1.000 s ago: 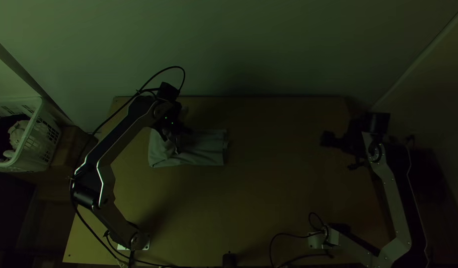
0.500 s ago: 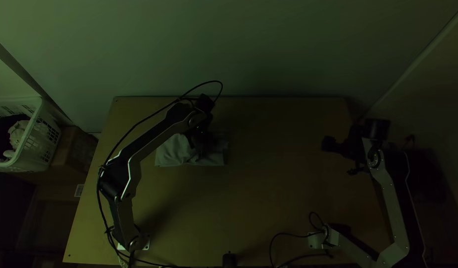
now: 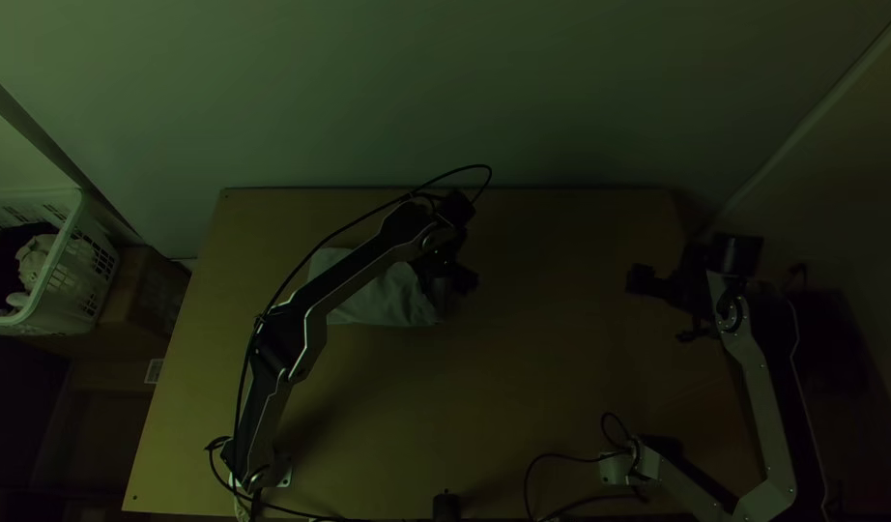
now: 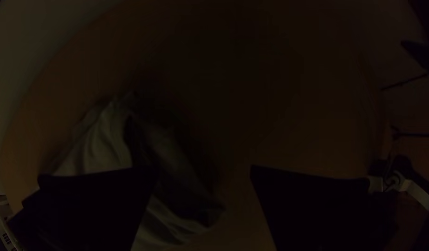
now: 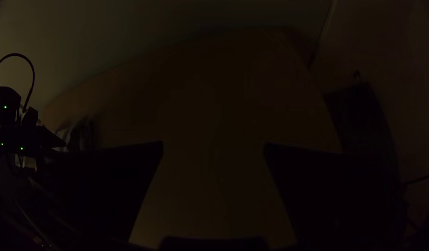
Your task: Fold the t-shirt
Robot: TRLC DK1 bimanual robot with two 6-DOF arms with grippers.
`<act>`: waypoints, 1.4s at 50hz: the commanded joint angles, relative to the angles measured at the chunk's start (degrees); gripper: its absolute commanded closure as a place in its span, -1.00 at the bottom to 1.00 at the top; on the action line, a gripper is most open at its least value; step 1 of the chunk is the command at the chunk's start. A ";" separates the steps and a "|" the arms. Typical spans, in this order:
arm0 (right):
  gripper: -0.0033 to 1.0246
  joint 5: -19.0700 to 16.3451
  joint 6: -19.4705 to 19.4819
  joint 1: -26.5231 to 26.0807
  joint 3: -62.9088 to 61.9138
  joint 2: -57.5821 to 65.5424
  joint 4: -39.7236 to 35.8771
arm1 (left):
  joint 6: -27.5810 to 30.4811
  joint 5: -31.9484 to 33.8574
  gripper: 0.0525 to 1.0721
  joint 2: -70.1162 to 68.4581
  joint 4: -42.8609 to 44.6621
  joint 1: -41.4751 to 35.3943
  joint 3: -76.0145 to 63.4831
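Your t-shirt (image 3: 388,300) lies pale and compact on the surface (image 3: 542,396), left of its middle, toward the far edge. You can see soft creases over it, a rumpled, shadowed end beside your left gripper (image 3: 463,280). That gripper's fingers stand wide apart, released; your right gripper (image 3: 644,280), well apart from the cloth, is likewise released. Against the earlier frames, your left gripper has travelled right across the shirt, and the shirt sits slightly farther right.
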 commanded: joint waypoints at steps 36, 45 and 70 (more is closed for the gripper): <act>-0.93 1.06 -1.77 0.29 8.67 -0.25 20.54 | 1.06 9.20 -0.92 -32.71 12.51 22.99 -18.79; -0.93 1.06 -5.64 1.09 8.06 -0.87 24.50 | -0.34 10.08 -0.92 -46.33 22.79 31.87 -34.34; -0.93 5.54 -9.85 1.88 -7.50 -18.27 46.38 | 1.50 11.40 -0.92 -75.16 43.44 51.56 -62.64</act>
